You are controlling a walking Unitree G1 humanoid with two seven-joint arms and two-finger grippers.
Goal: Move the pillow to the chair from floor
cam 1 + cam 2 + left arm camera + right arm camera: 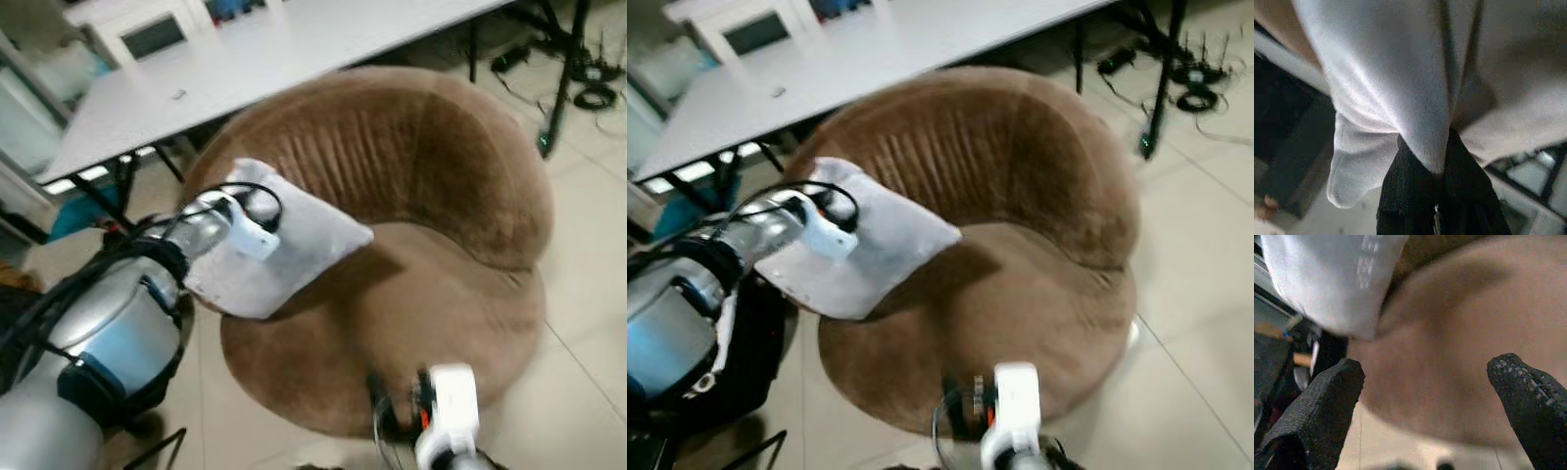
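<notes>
pillow (294, 245) hangs pinched in the left end effector (1442, 161), over the brown chair (431, 304) at its rim nearest the white desk (245, 59), long axis slanting toward the seat (still off it). right end effector (1425, 396) gapes wide, holding nothing, at the chair's front edge.

left gripper (1437, 181) fingertips buried in pillow (294, 245) fabric, right arm (446, 416) cut off at bottom edge, table (255, 59) cropped above

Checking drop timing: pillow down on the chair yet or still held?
Held. Left hand pinches the pillow, tilted over the chair seat's left edge; seat contact unclear.
</notes>
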